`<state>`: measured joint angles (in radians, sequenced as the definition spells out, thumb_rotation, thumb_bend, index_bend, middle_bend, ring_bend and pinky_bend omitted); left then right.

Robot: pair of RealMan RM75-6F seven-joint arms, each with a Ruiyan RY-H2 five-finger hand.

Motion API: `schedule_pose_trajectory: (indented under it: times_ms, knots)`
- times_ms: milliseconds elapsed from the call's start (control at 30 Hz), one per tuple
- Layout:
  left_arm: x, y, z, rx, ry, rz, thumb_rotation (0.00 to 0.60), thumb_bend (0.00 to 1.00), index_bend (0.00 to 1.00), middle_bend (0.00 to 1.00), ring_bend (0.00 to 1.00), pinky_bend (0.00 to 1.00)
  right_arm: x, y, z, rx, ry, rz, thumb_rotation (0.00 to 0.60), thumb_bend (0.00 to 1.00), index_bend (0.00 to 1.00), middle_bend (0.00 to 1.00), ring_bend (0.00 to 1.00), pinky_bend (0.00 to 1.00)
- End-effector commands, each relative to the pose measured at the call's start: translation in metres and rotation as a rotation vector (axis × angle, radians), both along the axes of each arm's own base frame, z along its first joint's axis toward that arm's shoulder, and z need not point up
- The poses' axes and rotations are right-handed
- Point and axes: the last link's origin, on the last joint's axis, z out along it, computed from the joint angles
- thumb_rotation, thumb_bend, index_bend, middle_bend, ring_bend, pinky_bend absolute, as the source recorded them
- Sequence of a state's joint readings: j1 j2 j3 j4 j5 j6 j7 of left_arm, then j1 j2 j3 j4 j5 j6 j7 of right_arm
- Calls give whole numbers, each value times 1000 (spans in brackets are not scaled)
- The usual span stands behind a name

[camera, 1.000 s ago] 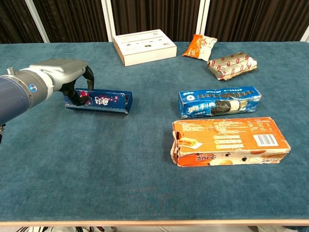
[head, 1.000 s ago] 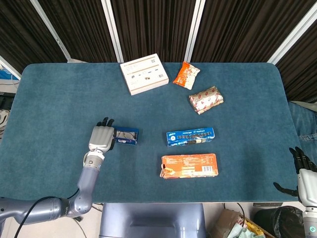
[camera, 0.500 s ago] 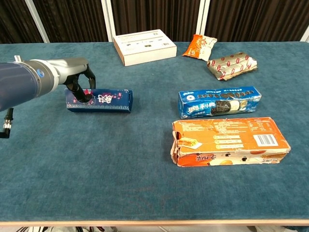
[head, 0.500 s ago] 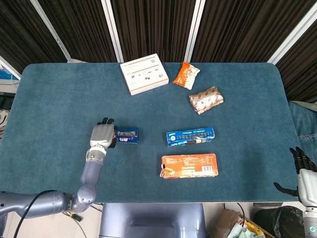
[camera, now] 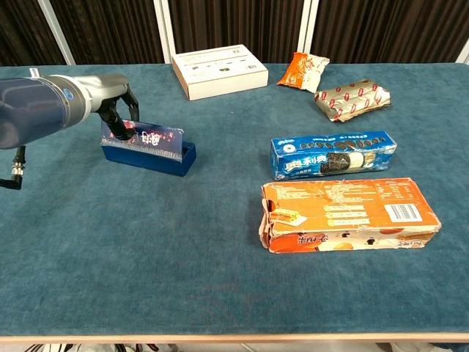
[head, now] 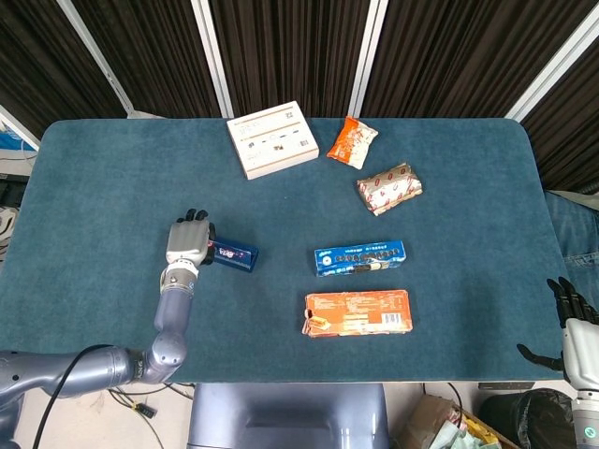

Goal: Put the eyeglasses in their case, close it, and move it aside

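Observation:
My left hand [head: 187,245] grips the left end of a small dark blue box [head: 234,254] at the table's left middle. In the chest view the left hand [camera: 111,110] curls over that end, and the dark blue box [camera: 149,149] sits flat on the table, with its printed lid tilted up toward me. My right hand [head: 573,325] hangs off the table's near right corner, fingers apart and holding nothing. Neither view shows eyeglasses or a glasses case.
A white flat box [head: 271,138], an orange snack bag [head: 352,142] and a red-and-silver pack [head: 389,187] lie at the back. A blue cookie box [head: 359,257] and an orange box [head: 357,312] lie right of centre.
My left hand has drawn back slightly toward the far side, tilting up the printed lid of the dark blue box. The right hand has not moved.

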<state>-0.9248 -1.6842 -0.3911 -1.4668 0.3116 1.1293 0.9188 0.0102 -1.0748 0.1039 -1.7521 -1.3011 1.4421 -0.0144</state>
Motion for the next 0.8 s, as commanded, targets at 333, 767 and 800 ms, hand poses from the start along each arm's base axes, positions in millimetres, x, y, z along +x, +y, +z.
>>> schedule_pose_trajectory:
  times_ms: [333, 767, 800]
  knots:
    - [1, 9, -3, 2, -3, 24, 600, 453, 558, 142, 49, 190, 0, 0, 0, 2, 0, -2, 600, 200, 65, 24, 117, 161]
    - [2, 14, -7, 16, 12, 18, 600, 448, 447, 141, 48, 190, 0, 0, 0, 3, -7, -4, 600, 199, 66, 24, 117, 161]
    - [2, 15, -7, 19, 13, 18, 600, 448, 434, 141, 48, 190, 0, 0, 0, 3, -7, -4, 600, 200, 66, 24, 117, 161]
